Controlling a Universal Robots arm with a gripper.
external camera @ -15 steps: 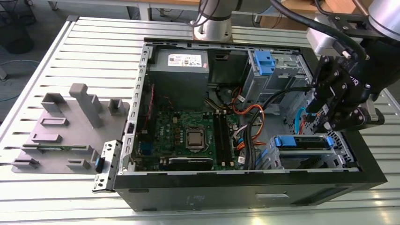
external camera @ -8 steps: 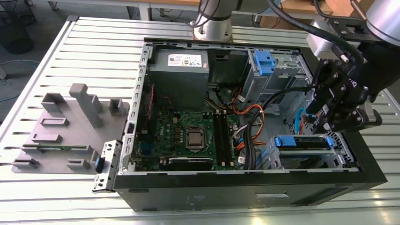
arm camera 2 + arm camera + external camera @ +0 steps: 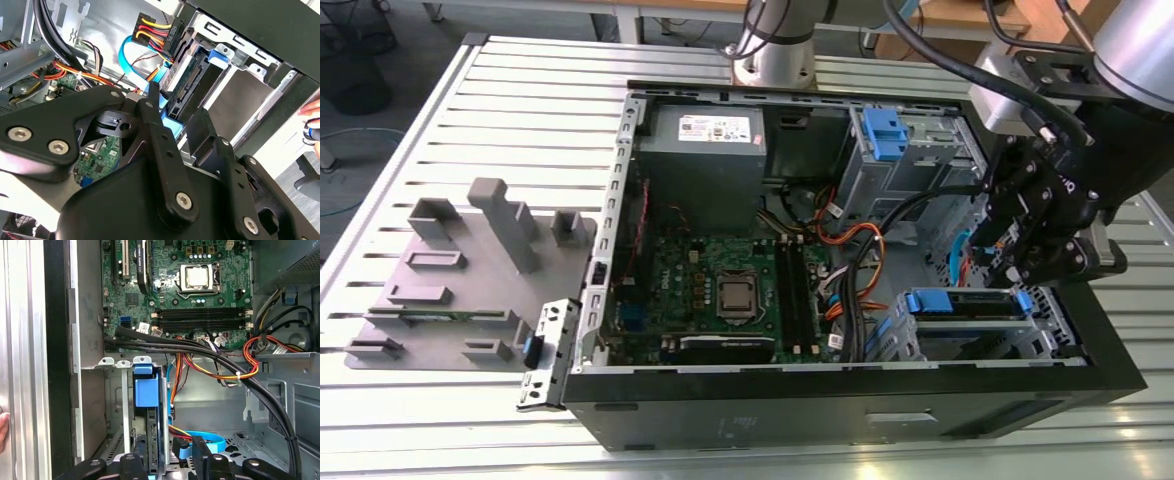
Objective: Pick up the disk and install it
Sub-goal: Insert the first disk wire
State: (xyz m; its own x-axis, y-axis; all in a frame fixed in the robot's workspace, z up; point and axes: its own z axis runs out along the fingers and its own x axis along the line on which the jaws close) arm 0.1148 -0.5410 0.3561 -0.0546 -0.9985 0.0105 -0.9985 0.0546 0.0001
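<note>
1. table (image 3: 480, 110) of pale metal slats carried an open black case (image 3: 854, 420), its motherboard (image 3: 720, 290) facing up.
2. grey fixture (image 3: 467, 270) with upright blocks lay on the table at the exterior view's left, apart from the case.
3. grey floor and the legs of other benches showed beyond the table's far edge.
4. white sticker (image 3: 720, 128) sat on the grey power supply (image 3: 707, 160); its print was too small to make out.
5. disk (image 3: 967, 305) stood on edge in the silver cage (image 3: 1061, 345) at the case's near corner, on the exterior view's right, with its blue tab (image 3: 145, 390) at the cage mouth in the first wrist view.
6. in the second wrist view the disk's (image 3: 192, 82) connector edge faced red, yellow and blue cables (image 3: 150, 30).
7. gripper (image 3: 1021, 270) hung over the cage. in both wrist views its black fingers (image 3: 150, 115) were spread, one to each side of the disk's end, and the gripper (image 3: 165, 450) held nothing; i could not tell whether a finger touched the disk.
8. hand (image 3: 312, 107) showed outside the case wall in the second wrist view.
</note>
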